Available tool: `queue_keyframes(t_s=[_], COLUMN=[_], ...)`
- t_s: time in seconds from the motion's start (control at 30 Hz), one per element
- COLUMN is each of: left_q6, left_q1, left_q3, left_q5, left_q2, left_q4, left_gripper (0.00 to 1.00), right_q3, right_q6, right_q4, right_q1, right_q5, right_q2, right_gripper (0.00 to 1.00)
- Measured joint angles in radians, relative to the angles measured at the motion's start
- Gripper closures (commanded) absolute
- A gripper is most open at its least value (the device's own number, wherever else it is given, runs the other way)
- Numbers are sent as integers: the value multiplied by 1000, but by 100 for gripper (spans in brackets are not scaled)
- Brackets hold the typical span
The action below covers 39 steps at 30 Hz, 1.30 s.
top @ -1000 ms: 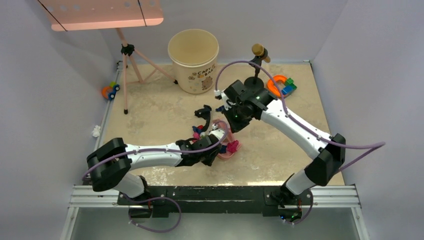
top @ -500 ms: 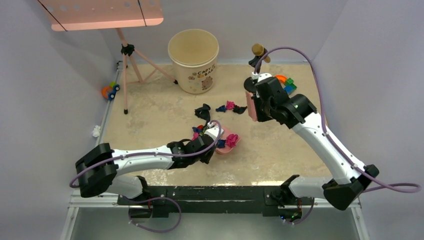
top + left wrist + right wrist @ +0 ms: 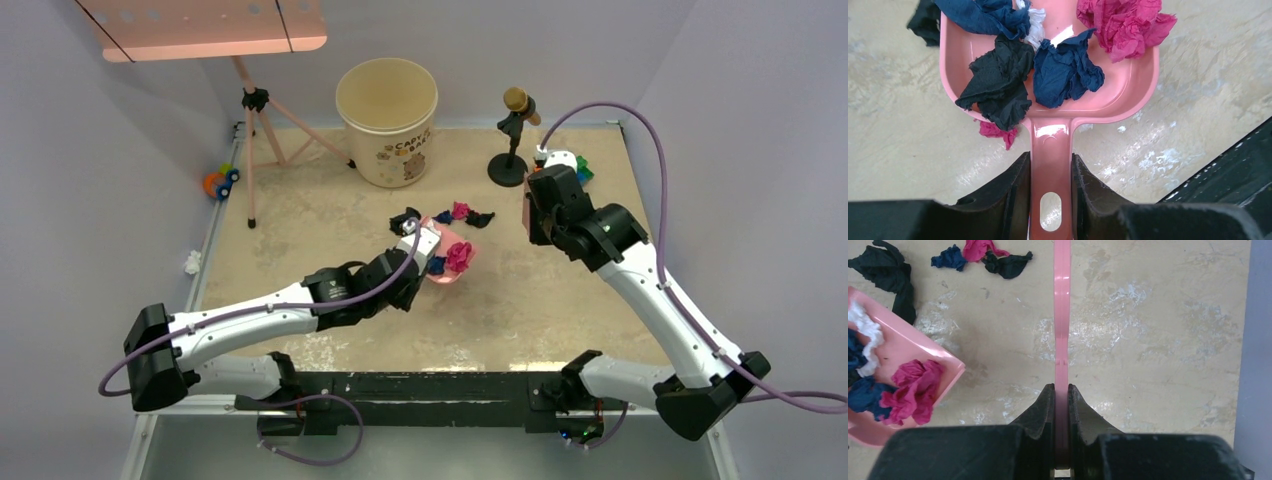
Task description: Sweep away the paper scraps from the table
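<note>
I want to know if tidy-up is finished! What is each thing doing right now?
Left gripper: shut on the dustpan handle.
Right gripper: shut on the pink sweeper.
dustpan: loaded with scraps.
pink sweeper: held edge-on, apart from the scraps.
Scraps in the dustpan: piled, black, blue, white, magenta.
Loose scraps: lying on the table, outside the dustpan.
Bucket: upright, open.

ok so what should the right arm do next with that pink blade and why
Probably bring the pink blade in the right gripper behind the loose scraps and push them toward the dustpan. They lie on the table just outside its mouth, and the left gripper holds it by the handle.
</note>
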Motion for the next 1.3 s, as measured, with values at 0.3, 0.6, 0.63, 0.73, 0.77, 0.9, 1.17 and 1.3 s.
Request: queue_keyframes(t_s=[0.3, 0.6, 0.63, 0.73, 0.77, 0.9, 1.17, 1.3], left_q6=[9, 62, 68, 76, 77, 72, -105, -286], left_q1=[97, 281, 306, 387, 410, 489, 653, 750], left_q3=[311, 777, 829, 974, 1022, 1292, 1495, 1356], left_q5=[5, 61, 76, 132, 148, 212, 449, 606], left_q2=[33, 262, 294, 389, 421, 589, 728, 711], left_q4=[-230, -437, -451, -496, -512, -588, -609, -482], left_gripper=[100, 100, 100, 100, 100, 100, 100, 100], right_q3=[-70, -110, -114, -127, -131, -148, -169, -169], right_q6=[17, 12, 11, 7, 6, 6, 8, 9], right_q4=[23, 45, 44, 43, 43, 43, 42, 43], right_q1=[0, 0, 0, -1, -1, -1, -1, -1], right_q5=[-12, -50, -49, -49, -49, -51, -65, -80], right_q2=[-65, -112, -114, -125, -131, -161, -192, -192], right_gripper=[100, 100, 100, 100, 100, 100, 100, 100])
